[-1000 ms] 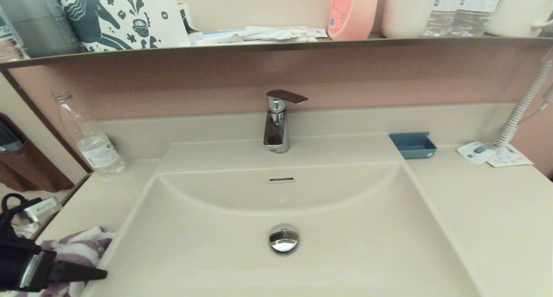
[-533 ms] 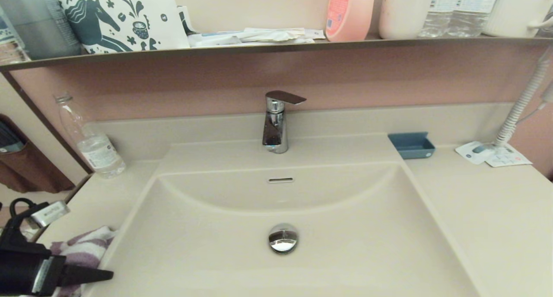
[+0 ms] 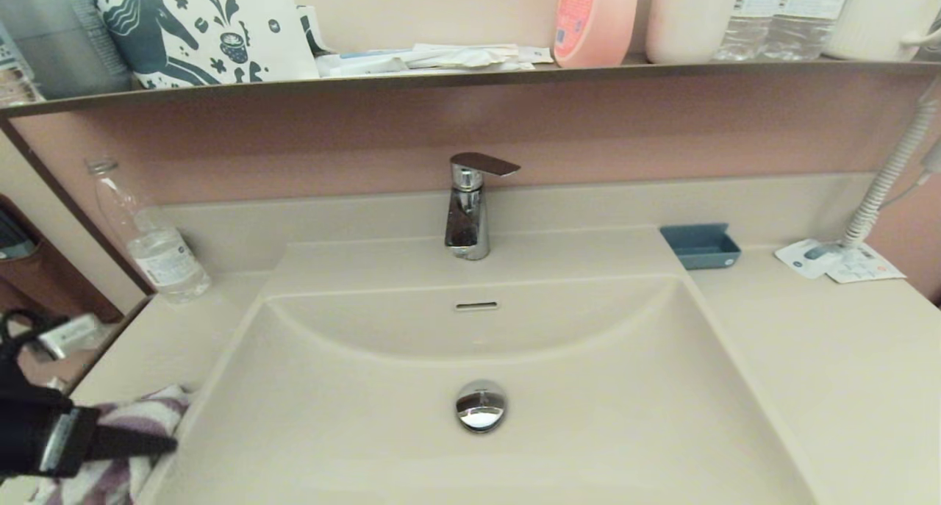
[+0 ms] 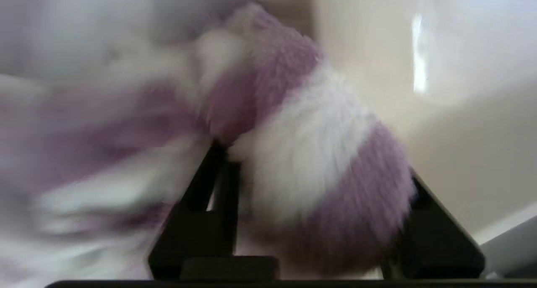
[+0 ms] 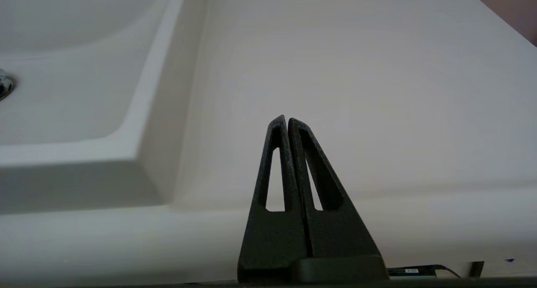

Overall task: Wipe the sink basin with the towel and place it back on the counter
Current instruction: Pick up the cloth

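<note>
Lying bunched on the counter [image 3: 184, 321] at the near left corner, just beside the left rim of the sink basin [image 3: 588, 417], the towel [image 3: 129, 446] shows its purple and white stripes partly under the left gripper [image 3: 136, 445]. From the left wrist, a thick fold of the towel [image 4: 319, 170] sits between the two dark fingers [image 4: 209, 221], which stand well apart with the cloth bulging in the gap — the jaws are spread around the fold and do not appear to have pinched it yet.

Step in hand, as judged from this layout: the pick-up of the towel. The basin looks untouched by cloth, its chrome drain plug [image 3: 481, 405] and overflow slot [image 3: 476, 306] both uncovered, so the wiping and the return to the counter remain to be done.

Next move, as a judgement: bring the fingers together on the fold, firmly enough that the soft terry does not slip out, then lift it clear of the rim and carry it rightward and down into the bowl — the raised edge between counter and basin is the obstacle to clear.

The right gripper [image 5: 287, 120] rests parked over the bare counter on the basin's right side, fingers pressed together and holding nothing. Further out stand the faucet [image 3: 467, 207], a clear bottle [image 3: 151, 244] and a blue tray [image 3: 700, 245].
</note>
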Controlling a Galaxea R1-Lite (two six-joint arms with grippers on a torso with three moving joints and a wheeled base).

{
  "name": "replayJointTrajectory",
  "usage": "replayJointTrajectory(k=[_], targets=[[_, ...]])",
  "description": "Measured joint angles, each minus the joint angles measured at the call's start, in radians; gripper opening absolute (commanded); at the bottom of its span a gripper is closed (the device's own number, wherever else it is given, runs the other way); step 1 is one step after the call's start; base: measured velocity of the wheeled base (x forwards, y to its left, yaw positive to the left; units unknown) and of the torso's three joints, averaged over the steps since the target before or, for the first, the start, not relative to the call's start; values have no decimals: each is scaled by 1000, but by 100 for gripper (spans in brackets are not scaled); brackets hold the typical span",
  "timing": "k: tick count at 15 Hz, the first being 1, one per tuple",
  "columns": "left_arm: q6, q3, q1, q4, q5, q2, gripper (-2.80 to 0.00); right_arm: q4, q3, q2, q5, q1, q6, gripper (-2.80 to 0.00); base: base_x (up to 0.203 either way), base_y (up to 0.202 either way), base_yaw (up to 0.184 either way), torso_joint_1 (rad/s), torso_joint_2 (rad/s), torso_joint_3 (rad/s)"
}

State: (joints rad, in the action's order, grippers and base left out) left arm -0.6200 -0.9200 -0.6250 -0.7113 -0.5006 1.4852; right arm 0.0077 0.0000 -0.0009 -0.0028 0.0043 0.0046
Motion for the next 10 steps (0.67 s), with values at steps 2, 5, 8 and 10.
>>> replayJointTrajectory(k=[2, 5, 8, 10], targets=[[4, -79, 1, -99, 1, -22, -280, -4, 0, 0, 2, -4, 0, -280, 0, 0, 0, 0, 0, 0], [4, -211, -2, -282, -8, -53, -280, 0, 0, 0, 0, 0, 0, -280, 0, 0, 0, 0, 0, 0], [7, -253, -2, -370, -17, -90, -280, 0, 0, 0, 0, 0, 0, -280, 0, 0, 0, 0, 0, 0], [11, -261, -3, -373, -23, -115, -280, -1, 0, 0, 0, 0, 0, -280, 0, 0, 0, 0, 0, 0]])
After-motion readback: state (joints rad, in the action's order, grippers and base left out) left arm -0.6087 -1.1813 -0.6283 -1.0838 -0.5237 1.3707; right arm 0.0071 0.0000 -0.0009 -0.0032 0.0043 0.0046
